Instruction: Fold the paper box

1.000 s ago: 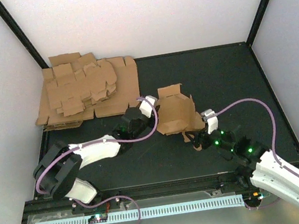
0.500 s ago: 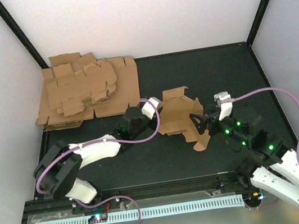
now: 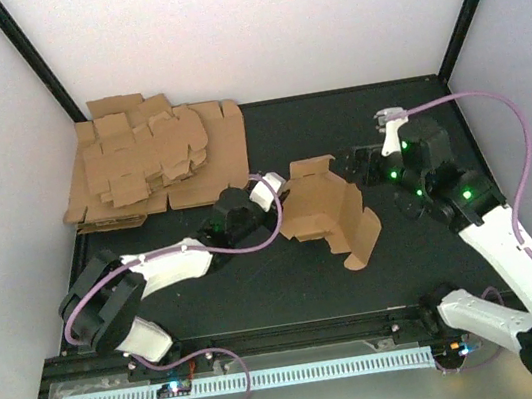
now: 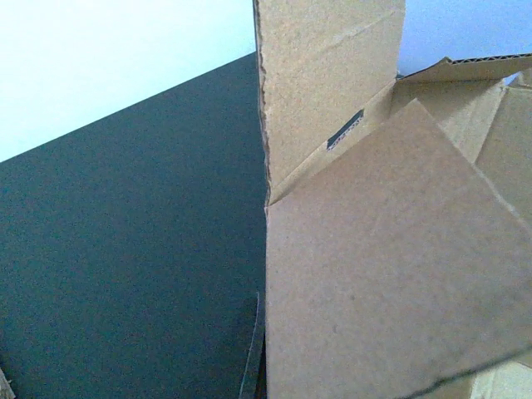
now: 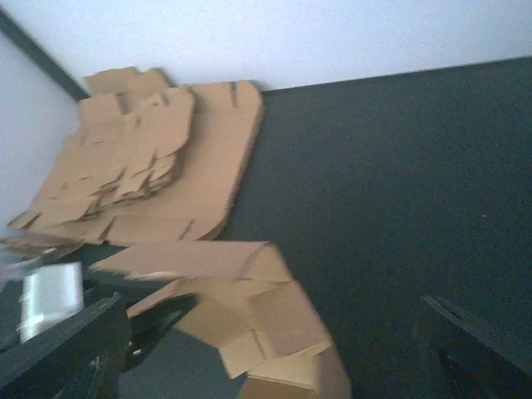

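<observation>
Taking up most of the overhead view, a flat black table top [image 3: 336, 128] is seen, walled in white. At about 10 o'clock on it, a thick messy pile of brown die-cut cardboard sheets [image 3: 154, 162] is stacked against the back wall. The paper box [image 3: 324, 213], a single plain brown cardboard piece with notched flaps, is found near the middle of the table, only half folded, with some panels stood up and one flap stuck out towards 5 o'clock. The left gripper [image 3: 271, 197] is pressed up against the box's 9 o'clock edge. The right half of its wrist view is filled with cardboard and only one finger is shown, so whether anything is pinched can't be told. The right gripper [image 3: 347, 164] is held at the box's 2 o'clock, clear of it, jaws spread wide with nothing between them.
</observation>
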Tool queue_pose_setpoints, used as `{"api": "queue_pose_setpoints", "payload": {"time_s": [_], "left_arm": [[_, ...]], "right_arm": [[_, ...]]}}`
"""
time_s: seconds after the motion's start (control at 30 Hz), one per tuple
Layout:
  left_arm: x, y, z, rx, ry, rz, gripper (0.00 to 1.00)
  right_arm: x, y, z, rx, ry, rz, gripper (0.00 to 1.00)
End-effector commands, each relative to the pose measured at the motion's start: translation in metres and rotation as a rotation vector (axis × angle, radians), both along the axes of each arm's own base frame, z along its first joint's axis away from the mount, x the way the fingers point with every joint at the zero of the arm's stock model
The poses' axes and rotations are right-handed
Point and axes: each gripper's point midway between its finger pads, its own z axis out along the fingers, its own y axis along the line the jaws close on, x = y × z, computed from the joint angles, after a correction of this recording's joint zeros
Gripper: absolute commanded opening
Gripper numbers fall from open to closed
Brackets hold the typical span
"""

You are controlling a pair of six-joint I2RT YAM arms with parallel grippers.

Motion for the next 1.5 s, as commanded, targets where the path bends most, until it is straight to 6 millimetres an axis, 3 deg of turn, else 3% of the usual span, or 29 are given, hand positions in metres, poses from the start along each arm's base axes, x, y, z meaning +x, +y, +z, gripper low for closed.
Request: {"api": "queue_pose_setpoints", "payload": {"time_s": [0.0, 0.17, 0.3, 0.43, 0.6, 0.77, 1.03, 1.3, 1.47], "left_arm": [[0.001, -0.004, 0.004, -0.016, -0.029, -0.050, 0.03], [0.000, -0.005, -0.001, -0.014, -0.023, -0.065, 0.03], [0.000, -0.007, -0.005, -0.015, -0.014, -0.074, 0.03], [0.001, -0.008, -0.008, -0.020, -0.009, -0.079, 0.03], [0.003, -0.009, -0.006, -0.027, -0.006, -0.082, 0.03], [0.005, -0.010, 0.003, -0.064, 0.019, -0.086, 0.03], [0.002, -0.021, 0.024, -0.104, 0.051, -0.136, 0.03], [0.002, -0.031, 0.042, -0.124, 0.150, -0.158, 0.03], [0.003, -0.033, 0.044, -0.142, 0.176, -0.150, 0.03]], "right_arm": [[0.019, -0.012, -0.003, 0.105, 0.066, -0.011, 0.95], [0.050, -0.030, -0.032, 0.181, 0.115, -0.064, 0.83], [0.062, -0.023, -0.066, 0.258, 0.179, -0.045, 0.82], [0.059, -0.012, -0.102, 0.344, 0.263, -0.020, 0.78], [0.052, -0.025, -0.134, 0.320, 0.268, -0.096, 0.71], [0.040, -0.023, -0.166, 0.307, 0.328, -0.074, 0.67], [0.030, -0.011, -0.187, 0.321, 0.378, 0.005, 0.62], [0.031, -0.007, -0.179, 0.324, 0.362, 0.036, 0.62], [0.027, -0.005, -0.192, 0.321, 0.389, 0.052, 0.62]]}}
